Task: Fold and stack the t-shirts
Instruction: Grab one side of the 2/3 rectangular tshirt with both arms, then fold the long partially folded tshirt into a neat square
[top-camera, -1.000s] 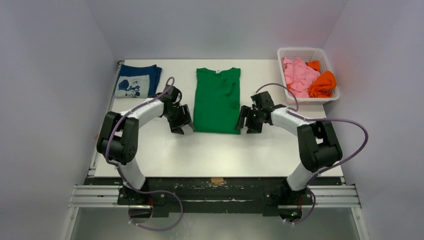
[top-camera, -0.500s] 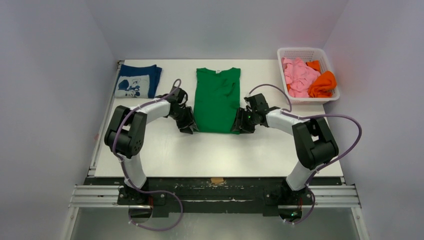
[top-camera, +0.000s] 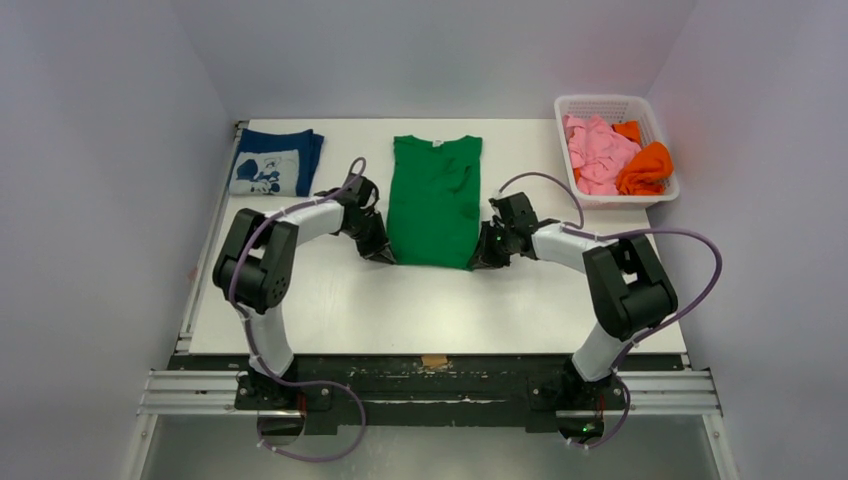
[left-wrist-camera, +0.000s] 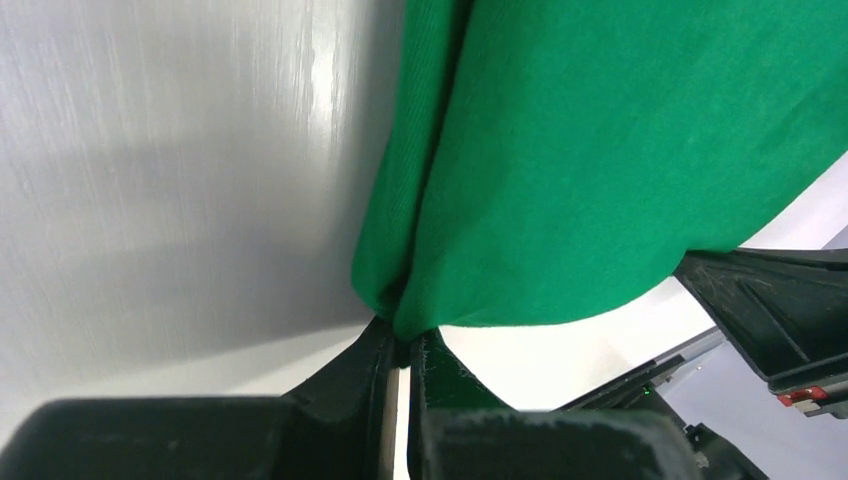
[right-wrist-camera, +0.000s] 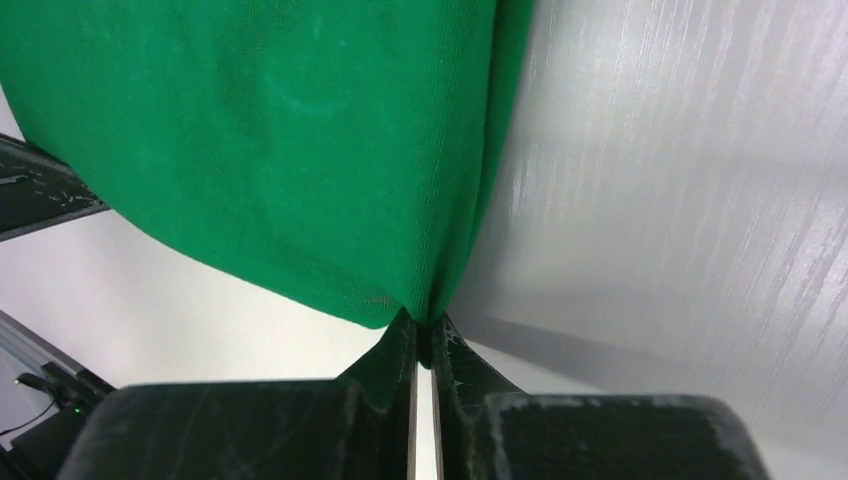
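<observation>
Left fingers (left-wrist-camera: 372, 362) clenched on one near hem corner of green t-shirt (top-camera: 435, 195), right fingers (right-wrist-camera: 392, 358) on the other; cloth lying flat on table (top-camera: 430, 300) beyond both. Risk: shallow pinch slipping on lift; uneven travel skewing fold.

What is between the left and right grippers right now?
The near hem of the green t-shirt spans the gap; the left gripper and right gripper are each shut on a lower corner, as the top external view shows.
</observation>
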